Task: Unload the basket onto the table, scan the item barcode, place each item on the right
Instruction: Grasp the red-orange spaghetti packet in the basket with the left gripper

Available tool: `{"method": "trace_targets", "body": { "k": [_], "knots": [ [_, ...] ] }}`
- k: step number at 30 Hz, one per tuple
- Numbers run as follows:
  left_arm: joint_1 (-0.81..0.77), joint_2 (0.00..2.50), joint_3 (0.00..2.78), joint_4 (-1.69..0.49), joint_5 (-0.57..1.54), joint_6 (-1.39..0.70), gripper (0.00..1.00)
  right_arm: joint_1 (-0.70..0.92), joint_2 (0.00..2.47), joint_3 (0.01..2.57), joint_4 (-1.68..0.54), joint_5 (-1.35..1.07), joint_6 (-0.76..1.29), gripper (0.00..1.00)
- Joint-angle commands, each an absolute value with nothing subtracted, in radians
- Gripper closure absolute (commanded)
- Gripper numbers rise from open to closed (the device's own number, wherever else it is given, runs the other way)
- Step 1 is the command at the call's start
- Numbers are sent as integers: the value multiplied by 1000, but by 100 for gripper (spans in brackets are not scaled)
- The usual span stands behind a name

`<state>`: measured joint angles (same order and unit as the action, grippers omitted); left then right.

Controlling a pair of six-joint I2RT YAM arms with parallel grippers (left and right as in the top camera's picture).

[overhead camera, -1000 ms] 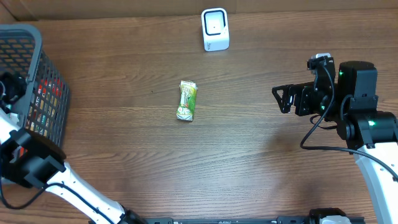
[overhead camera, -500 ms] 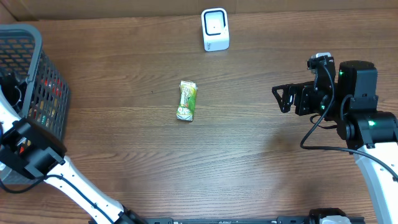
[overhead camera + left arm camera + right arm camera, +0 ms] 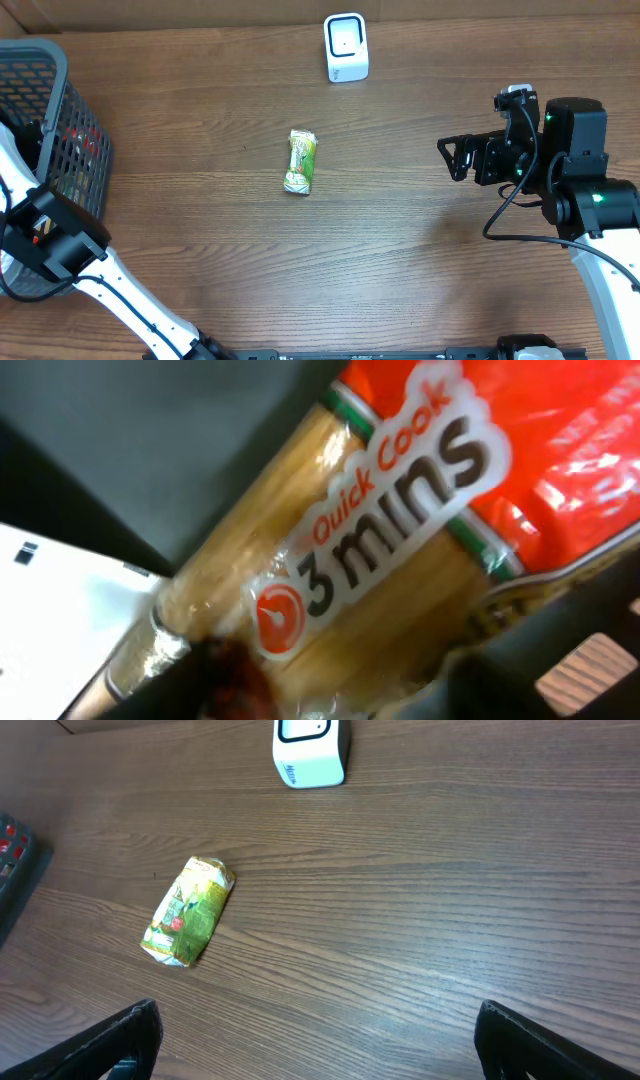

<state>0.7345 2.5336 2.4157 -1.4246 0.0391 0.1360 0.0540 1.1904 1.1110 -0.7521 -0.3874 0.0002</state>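
Note:
A noodle pack (image 3: 400, 530), orange and clear with "Quick Cook 3 mins" printed on it, fills the left wrist view. It lies inside the black mesh basket (image 3: 75, 120) at the table's left edge. My left gripper (image 3: 350, 695) is down in the basket, with dark fingers (image 3: 200, 685) on either side of the pack's lower end; whether they press on it is unclear. The white scanner (image 3: 346, 47) stands at the back centre. A green packet (image 3: 301, 161) lies mid-table. My right gripper (image 3: 455, 158) hovers open at the right, holding nothing.
The right wrist view shows the green packet (image 3: 189, 910) at left, the scanner (image 3: 310, 750) at the top and the basket corner (image 3: 15, 845) at far left. A white box (image 3: 60, 600) lies beside the noodle pack in the basket.
My left arm has shifted a little over the basket. The right arm, green packet and scanner have not moved.

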Motion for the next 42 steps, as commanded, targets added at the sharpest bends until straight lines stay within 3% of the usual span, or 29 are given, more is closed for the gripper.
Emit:
{"method": "trace_targets", "body": {
  "k": [1,2,15,16,18,21,34,35,36,37,39,40,42],
  "knots": [
    [741,2603,2402,-1436,68,131,81,56,1188,1134,-746,-383,1,0],
    [743,2603,2402,-1436,68,131,96,56,1188,1134,-746,-383,1,0],
    [799,2601,2544,-1560,67,-36,96,56,1188,1134,-746,-383,1,0],
    [799,2601,2550,-1564,67,-26,84,56,1188,1134,-746,-383,1,0],
    [798,2602,2548,-1565,66,-22,41,56,1188,1134,-746,-383,1,0],
    [795,2605,2518,-1565,31,-22,0,56,1188,1134,-747,-384,1,0],
    [788,2607,2389,-1497,-41,-22,0,56,1188,1134,-746,-383,1,0],
    [786,2607,2389,-1498,-40,-22,3,56,1188,1134,-746,-383,1,0],
    [784,2607,2389,-1499,-39,-22,15,56,1188,1134,-746,-383,1,0],
    [783,2607,2389,-1499,-31,-22,33,56,1188,1134,-746,-383,1,0],
    [783,2607,2390,-1508,-14,-23,85,56,1188,1134,-744,-383,1,0],
    [783,2607,2390,-1514,-9,-23,96,56,1188,1134,-743,-383,1,0],
    [783,2606,2392,-1528,-7,-23,96,56,1188,1134,-739,-383,1,0]
  ]
}}
